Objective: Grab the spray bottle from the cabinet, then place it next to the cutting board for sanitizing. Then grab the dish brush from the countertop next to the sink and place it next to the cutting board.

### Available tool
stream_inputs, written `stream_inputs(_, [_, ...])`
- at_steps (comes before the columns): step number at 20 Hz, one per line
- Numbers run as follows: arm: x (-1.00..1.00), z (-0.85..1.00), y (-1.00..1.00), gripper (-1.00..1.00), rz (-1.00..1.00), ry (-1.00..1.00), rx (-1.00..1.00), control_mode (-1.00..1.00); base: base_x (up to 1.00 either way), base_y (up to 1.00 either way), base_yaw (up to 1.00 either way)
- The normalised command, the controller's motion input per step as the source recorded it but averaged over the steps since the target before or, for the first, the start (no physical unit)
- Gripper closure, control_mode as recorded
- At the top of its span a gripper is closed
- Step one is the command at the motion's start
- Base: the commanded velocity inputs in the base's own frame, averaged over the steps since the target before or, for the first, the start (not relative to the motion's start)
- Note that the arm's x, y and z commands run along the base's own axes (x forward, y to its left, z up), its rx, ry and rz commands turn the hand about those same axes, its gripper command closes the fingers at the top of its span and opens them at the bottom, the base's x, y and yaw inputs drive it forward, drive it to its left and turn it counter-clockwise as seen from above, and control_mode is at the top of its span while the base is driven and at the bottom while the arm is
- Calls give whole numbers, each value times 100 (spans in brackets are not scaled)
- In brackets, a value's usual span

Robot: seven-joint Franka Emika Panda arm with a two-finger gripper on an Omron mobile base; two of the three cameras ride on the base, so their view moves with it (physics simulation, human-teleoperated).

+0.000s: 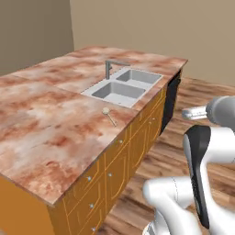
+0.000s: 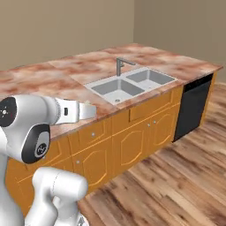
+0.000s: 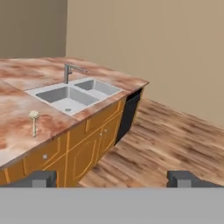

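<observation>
Dish brush beside sink

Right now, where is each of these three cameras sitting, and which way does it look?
Left base view: behind the arm's left, looking over the countertop at the sink and dish brush; white arm lower right.
Right base view: behind its right, facing the sink; arm lower left.
Hand view: on the hand, looking along the open fingers past the dish brush to the sink.
All share sink and countertop.
</observation>
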Motion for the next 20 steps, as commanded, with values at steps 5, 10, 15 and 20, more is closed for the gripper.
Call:
stream_inputs(5, [0,0,0,-100,0,0,0,100,23,-88,51])
stream_inputs(10, [0,0,0,-100,0,0,0,100,59,-35,67])
stream_inputs(15, [0,0,0,-100,0,0,0,100,65,-17,35])
stream_inputs(20, [0,0,0,-100,0,0,0,100,82,-8,21])
